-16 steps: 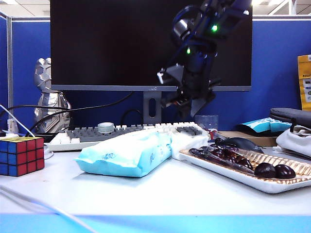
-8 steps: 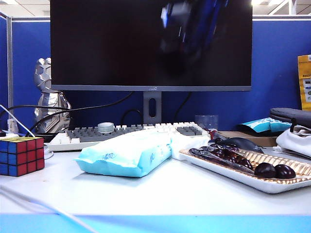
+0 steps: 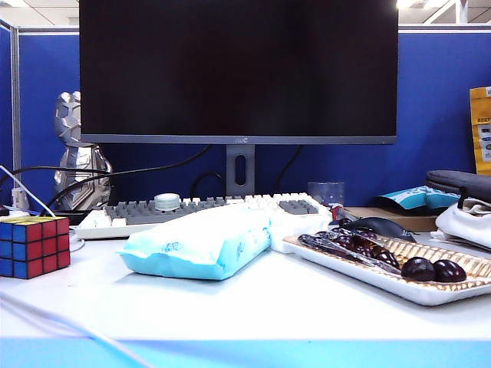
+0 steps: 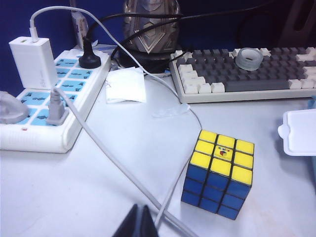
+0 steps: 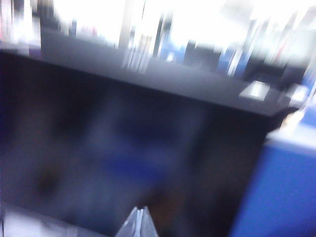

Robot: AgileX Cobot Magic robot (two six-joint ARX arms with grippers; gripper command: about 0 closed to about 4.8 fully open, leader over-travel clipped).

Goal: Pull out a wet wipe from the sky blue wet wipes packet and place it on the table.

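Observation:
The sky blue wet wipes packet (image 3: pixel 203 241) lies on the white table (image 3: pixel 253 307) in front of the keyboard. A white, soft piece (image 3: pixel 298 222) that looks like a wet wipe rests against the packet's right end. Neither arm shows in the exterior view. My left gripper (image 4: pixel 140 219) is shut with nothing in it, low over the table near crossing cables. Beside it stands a Rubik's cube (image 4: pixel 218 173). My right gripper (image 5: pixel 139 217) is shut, raised and facing the dark monitor in a blurred picture. I see nothing between its tips.
A tray (image 3: pixel 360 272) of dark fruit sits right of the packet. The cube (image 3: pixel 32 245) stands at the left edge. The keyboard (image 3: pixel 153 208) and monitor (image 3: pixel 238 69) are behind. A power strip (image 4: pixel 44 113) and cables (image 4: pixel 113 163) lie by the left gripper.
The right arm, which hung in front of the monitor above the packet, swung upward and left the exterior view. The packet and the white piece have not moved.

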